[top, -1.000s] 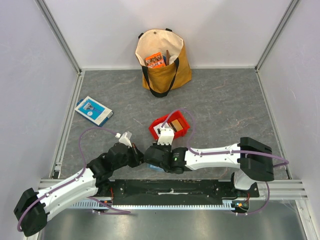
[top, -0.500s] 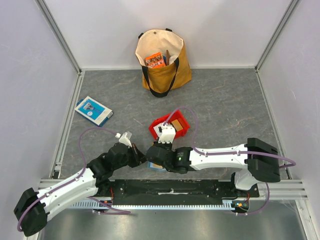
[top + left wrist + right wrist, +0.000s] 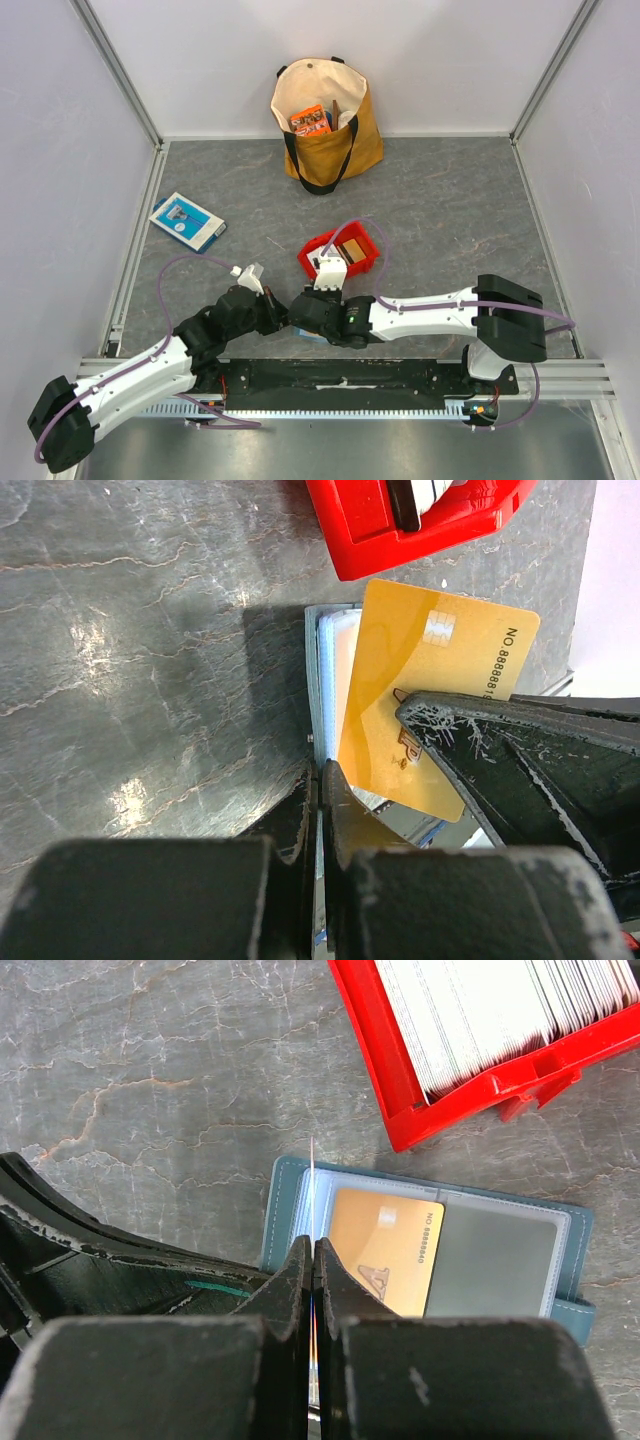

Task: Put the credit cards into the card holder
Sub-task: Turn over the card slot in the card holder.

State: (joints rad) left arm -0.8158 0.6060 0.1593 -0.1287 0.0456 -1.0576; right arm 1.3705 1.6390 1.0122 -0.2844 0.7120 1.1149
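A gold credit card [image 3: 430,680] is being pinched edge-on in the closed right claw [image 3: 313,1246]. It is being held over the open card holder [image 3: 283,1220], which is held up off the table near the red bin [image 3: 383,1060]. The holder's edge is being clamped by the left claw [image 3: 319,776].

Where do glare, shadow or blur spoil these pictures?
Left wrist view: white glare patches on the dark table, a deep shadow left of the card holder, and the left hand blurred up close. Right wrist view: the right hand is blurred; the red bin is sharp. Top view: even light.
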